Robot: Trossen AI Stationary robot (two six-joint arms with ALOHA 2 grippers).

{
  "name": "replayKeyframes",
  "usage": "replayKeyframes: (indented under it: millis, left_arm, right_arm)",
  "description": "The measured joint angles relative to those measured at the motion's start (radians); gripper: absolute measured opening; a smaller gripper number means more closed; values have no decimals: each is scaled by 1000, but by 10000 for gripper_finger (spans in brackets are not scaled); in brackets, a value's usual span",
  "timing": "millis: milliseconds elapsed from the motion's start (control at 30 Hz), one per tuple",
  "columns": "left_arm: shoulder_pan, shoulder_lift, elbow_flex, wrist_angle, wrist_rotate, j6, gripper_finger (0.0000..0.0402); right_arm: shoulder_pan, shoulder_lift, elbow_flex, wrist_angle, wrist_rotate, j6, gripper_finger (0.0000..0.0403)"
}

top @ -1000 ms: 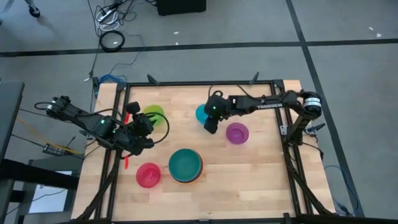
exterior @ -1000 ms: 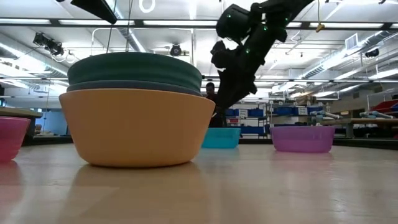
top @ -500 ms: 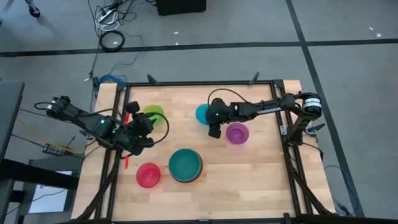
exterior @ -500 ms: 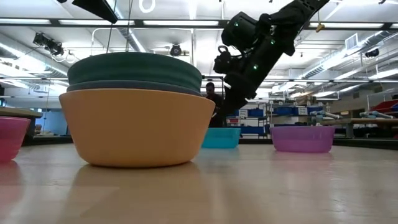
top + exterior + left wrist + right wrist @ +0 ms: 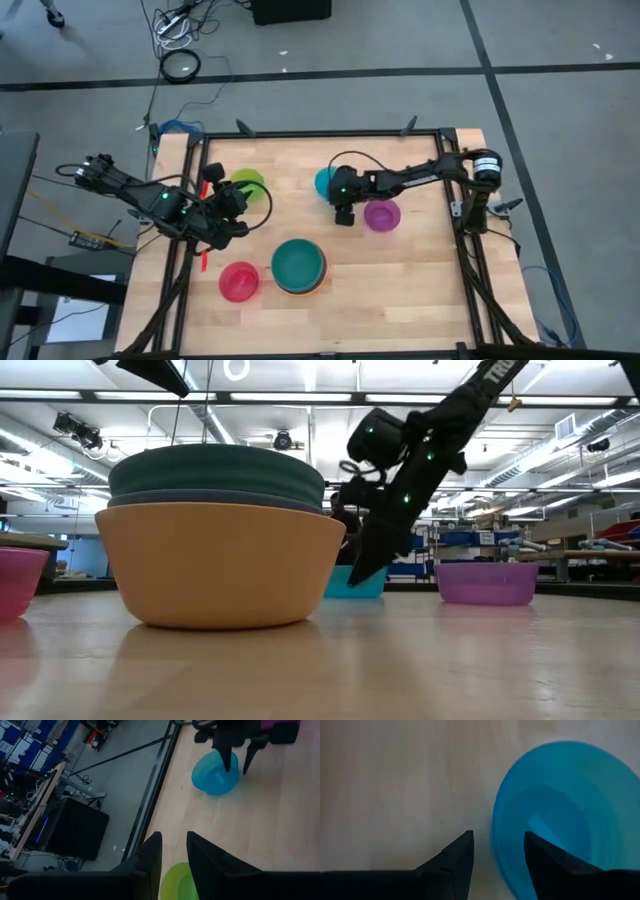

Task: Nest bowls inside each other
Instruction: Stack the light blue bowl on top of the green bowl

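The cyan bowl (image 5: 323,182) stands upright on its base at the table's middle far side. My right gripper (image 5: 343,215) is open and slants down over its near rim (image 5: 496,832). One finger (image 5: 547,862) is above the bowl's inside and the other (image 5: 452,862) is outside it. The teal green bowl (image 5: 298,263) sits nested in the orange bowl (image 5: 220,565), with a blue rim (image 5: 215,500) between them. The purple (image 5: 381,214), lime green (image 5: 248,181) and red-pink (image 5: 238,281) bowls stand singly. My left gripper (image 5: 175,857) is open and waits above the lime green bowl. My right gripper has its open fingers on either side of the cyan bowl's rim (image 5: 226,774), coming from above at a slant from the table's right. I cannot tell whether either finger touches the bowl, which rests on the table.
The purple bowl (image 5: 487,582) stands just right of my right gripper. A black frame (image 5: 320,133) runs around the wooden table. Bare wood (image 5: 400,290) lies at the near right.
My right gripper has sunk toward the cyan bowl and a little toward the table's near edge, rolling at the wrist. Its fingertips now reach down to the height of the bowl's rim. No bowl has moved.
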Motion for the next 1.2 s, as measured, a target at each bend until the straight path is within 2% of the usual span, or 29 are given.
replayKeyframes:
  millis: [133, 200, 300, 400, 433, 533, 633, 767, 967, 1067, 1200]
  left_arm:
    - [0, 0, 0, 0, 0, 1, 99]
    - [0, 0, 0, 1, -2, 2, 99]
    - [0, 0, 0, 1, -12, 2, 99]
    - [0, 0, 0, 0, -19, 1, 99]
    - [0, 0, 0, -1, -19, 1, 99]
    - [0, 0, 0, 0, -20, -3, 99]
    - [0, 0, 0, -7, -23, -11, 99]
    - [0, 0, 0, -44, -42, -29, 99]
    - [32, 0, 0, -97, -66, -54, 99]
    - [54, 0, 0, -99, -66, -55, 99]
    - [79, 0, 0, -98, -66, -52, 99]
  right_arm:
    - [0, 37, 3, 34, 21, 8, 156]
    - [-1, 37, 2, 32, 23, 8, 141]
    - [-1, 21, 4, 32, 43, -9, 93]
    - [5, 4, 14, 28, 32, -46, 22]
    - [11, -3, 20, 22, 32, -59, 12]
    - [43, -19, 54, 12, 47, -65, 7]
    - [97, -40, 111, -8, 0, -70, 2]
    - [214, -45, 223, -71, -45, -76, 1]
    - [364, -44, 354, -142, -58, -106, 1]
    - [386, -44, 393, -199, -61, -107, 0]
    - [381, -42, 393, -226, -150, -78, 0]
